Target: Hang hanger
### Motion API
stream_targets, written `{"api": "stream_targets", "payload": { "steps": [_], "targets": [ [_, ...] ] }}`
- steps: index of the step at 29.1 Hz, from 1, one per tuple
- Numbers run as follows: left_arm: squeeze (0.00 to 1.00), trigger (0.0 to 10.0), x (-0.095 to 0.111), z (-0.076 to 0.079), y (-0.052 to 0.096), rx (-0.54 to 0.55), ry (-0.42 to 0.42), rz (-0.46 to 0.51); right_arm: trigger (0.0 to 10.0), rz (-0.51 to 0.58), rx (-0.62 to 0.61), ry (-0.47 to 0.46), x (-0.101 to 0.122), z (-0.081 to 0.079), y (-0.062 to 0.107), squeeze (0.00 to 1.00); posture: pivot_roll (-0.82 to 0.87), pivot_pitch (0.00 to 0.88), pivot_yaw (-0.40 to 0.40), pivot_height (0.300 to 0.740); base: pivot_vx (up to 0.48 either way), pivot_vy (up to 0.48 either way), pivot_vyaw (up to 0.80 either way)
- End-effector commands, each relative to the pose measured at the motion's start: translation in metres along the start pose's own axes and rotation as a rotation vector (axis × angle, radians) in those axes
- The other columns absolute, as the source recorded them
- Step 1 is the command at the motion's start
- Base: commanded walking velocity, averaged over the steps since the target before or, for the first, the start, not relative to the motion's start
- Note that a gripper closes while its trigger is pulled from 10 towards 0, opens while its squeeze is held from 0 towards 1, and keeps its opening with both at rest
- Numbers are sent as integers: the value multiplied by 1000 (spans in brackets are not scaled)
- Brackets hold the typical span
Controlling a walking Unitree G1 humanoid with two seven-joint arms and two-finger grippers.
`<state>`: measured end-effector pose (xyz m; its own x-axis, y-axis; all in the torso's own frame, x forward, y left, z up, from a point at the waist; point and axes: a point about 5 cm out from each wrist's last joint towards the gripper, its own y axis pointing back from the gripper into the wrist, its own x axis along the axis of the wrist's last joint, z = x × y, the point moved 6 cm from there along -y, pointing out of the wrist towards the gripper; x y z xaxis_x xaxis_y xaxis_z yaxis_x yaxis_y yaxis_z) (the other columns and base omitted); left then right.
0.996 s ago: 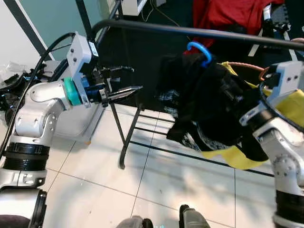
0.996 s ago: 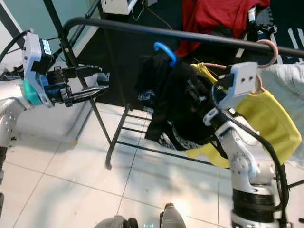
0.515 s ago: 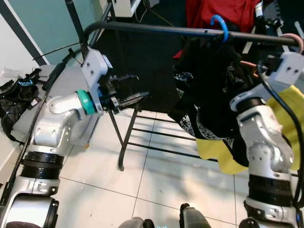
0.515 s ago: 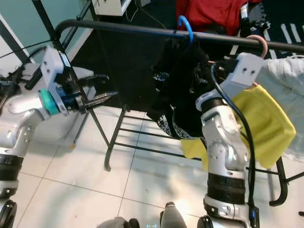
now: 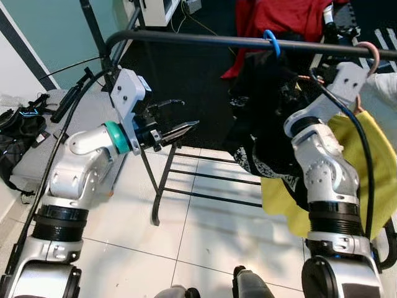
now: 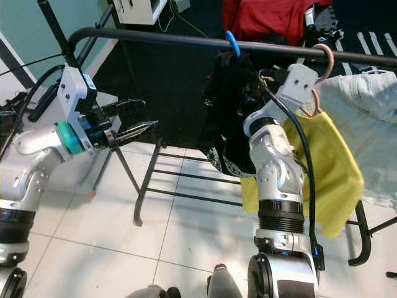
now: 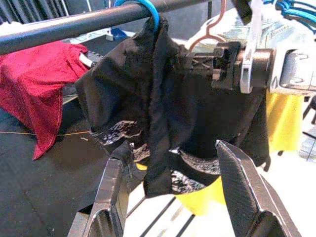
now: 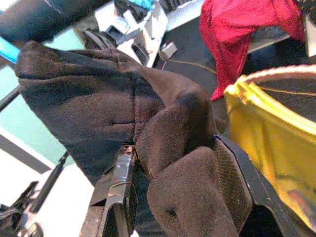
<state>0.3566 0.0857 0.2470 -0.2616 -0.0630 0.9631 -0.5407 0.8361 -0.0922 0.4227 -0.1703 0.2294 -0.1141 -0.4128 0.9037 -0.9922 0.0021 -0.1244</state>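
Note:
A blue hanger hook (image 5: 271,42) sits over the black rail (image 5: 186,40). A black garment (image 5: 267,118) hangs from it, also seen in the left wrist view (image 7: 163,113). My right gripper (image 5: 290,93) is raised at the garment's shoulder just under the rail. Its fingers (image 8: 121,192) stand wide apart with bunched black fabric (image 8: 173,163) between them. My left gripper (image 5: 177,124) is held out open to the left of the garment, apart from it, with nothing between its fingers (image 7: 111,197).
A pink hanger (image 5: 367,53) with a yellow garment (image 5: 372,167) hangs to the right, then a pale denim piece (image 6: 369,118). Red cloth (image 5: 279,18) lies behind the rail. The rack's leg and low bars (image 5: 162,186) cross the tiled floor. Grey case (image 5: 80,112) at left.
One second ago the blue hook hung below the rail in my right gripper; it now rests over the rail. My right arm has risen. The camera shifted; my left gripper stays open.

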Motion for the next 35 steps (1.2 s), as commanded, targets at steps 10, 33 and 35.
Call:
{"api": "stream_targets", "payload": {
  "steps": [10,33,35],
  "targets": [
    [0,10000,-6,16,-9,-6,50,13,10000,-129,270,495,-53,-34,24,0,-156,84,86,740,0,0,0],
    [0,10000,-66,28,-34,234,121,-147,10000,73,212,813,42,14,129,0,-225,116,130,740,0,0,0],
    [0,10000,-66,28,-34,234,121,-147,10000,73,212,813,42,14,129,0,-225,116,130,740,0,0,0]
  ]
}}
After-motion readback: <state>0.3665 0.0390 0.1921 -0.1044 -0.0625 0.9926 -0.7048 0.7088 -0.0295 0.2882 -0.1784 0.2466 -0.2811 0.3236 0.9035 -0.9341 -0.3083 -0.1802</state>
